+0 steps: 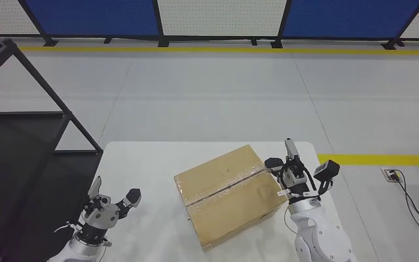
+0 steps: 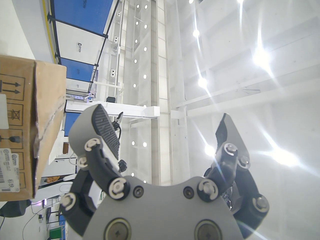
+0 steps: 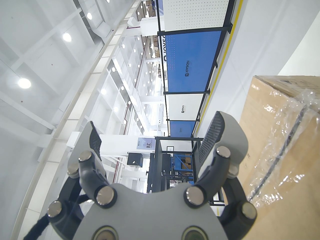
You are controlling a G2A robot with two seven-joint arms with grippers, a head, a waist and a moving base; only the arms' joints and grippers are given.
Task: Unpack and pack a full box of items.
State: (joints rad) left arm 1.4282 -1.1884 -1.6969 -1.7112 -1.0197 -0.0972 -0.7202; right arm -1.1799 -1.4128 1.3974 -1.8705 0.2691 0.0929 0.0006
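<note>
My left end effector sits over the near left part of the white table, its fingers spread wide with nothing between them. In the left wrist view this end effector points up toward the ceiling lights, and the two ribbed pads stand far apart. The cardboard box lies to its right, apart from it, with bare table between us. From that wrist the box shows one printed side and one corner edge.

My right end effector is at the box's far right corner, just beside it; I cannot tell whether a finger touches the cardboard. It is also spread and holds nothing. In the right wrist view this end effector points upward too, and the box stands right next to one finger.

The box rests on the middle of the table, turned askew to its edges, between my two end effectors. Its top flaps are down and meet at a seam covered by clear tape, which looks wrinkled. With the flaps closed I cannot see what is inside.
</note>
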